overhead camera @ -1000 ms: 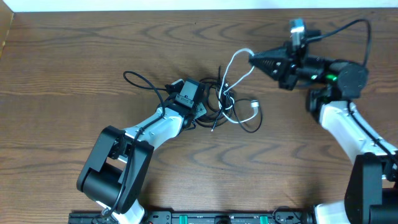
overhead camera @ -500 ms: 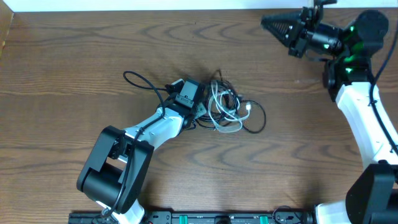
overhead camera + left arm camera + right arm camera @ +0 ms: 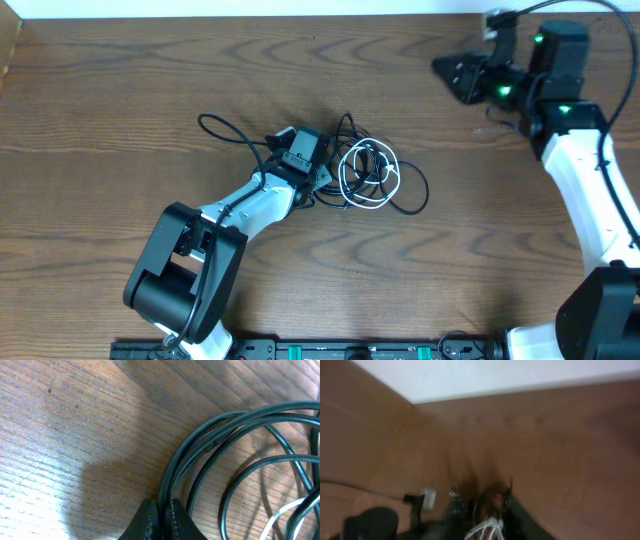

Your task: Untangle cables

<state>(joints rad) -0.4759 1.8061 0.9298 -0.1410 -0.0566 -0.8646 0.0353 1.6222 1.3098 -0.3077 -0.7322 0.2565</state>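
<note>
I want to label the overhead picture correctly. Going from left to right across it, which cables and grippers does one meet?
black cable (its loose loop) → left gripper → white cable → right gripper. The rest of the black tangle overlaps these, so it is left out.

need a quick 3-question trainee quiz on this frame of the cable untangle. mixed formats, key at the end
1. True or false: the white cable lies apart from the black cables.
2. Which gripper has its jaws shut on one of the black cables? A) left gripper B) right gripper C) neither
3. Is the right gripper touching any cable?
Key: 1 false; 2 A; 3 no, it is well clear of them.
</note>
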